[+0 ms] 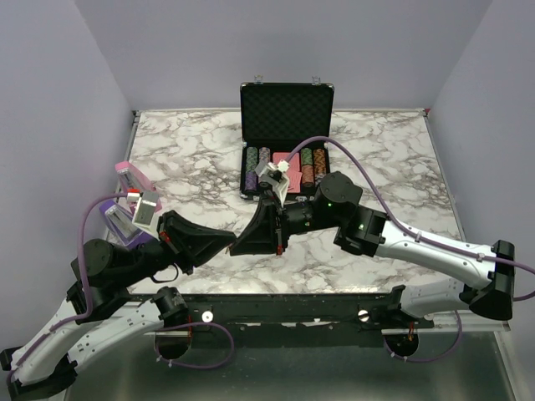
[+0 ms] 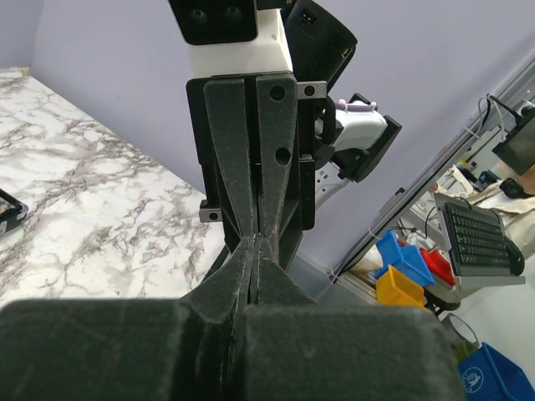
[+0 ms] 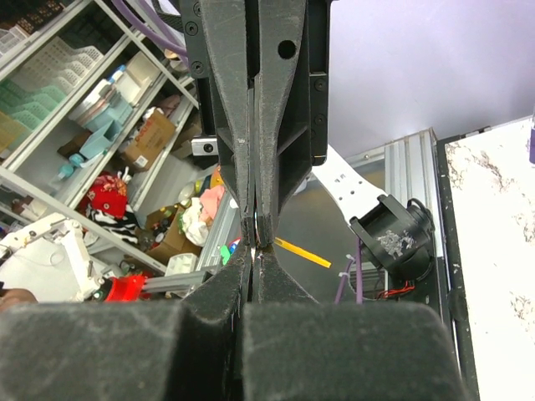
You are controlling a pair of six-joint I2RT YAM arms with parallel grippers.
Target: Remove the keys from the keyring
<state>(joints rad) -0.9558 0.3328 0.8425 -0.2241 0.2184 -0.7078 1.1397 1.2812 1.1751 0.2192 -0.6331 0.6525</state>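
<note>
Above the near middle of the marble counter (image 1: 401,167), the left fingers (image 1: 219,240) and the right fingers (image 1: 257,234) meet tip to tip, held up off the surface. Both pairs are pressed fully together with no gap between them. From the right wrist camera I see a thin yellow-orange sliver (image 3: 303,253) showing just beside the point where the tips meet. I cannot tell what that is, nor whether the keyring is pinched by one pair of fingers, both or neither. The keys are too small or too hidden for me to make out in any view. At the far side of the counter, a black case (image 1: 286,109) stands open with rows of chips inside, well apart from the fingers. Some pink and purple items (image 1: 134,180) lie at the left edge.
</note>
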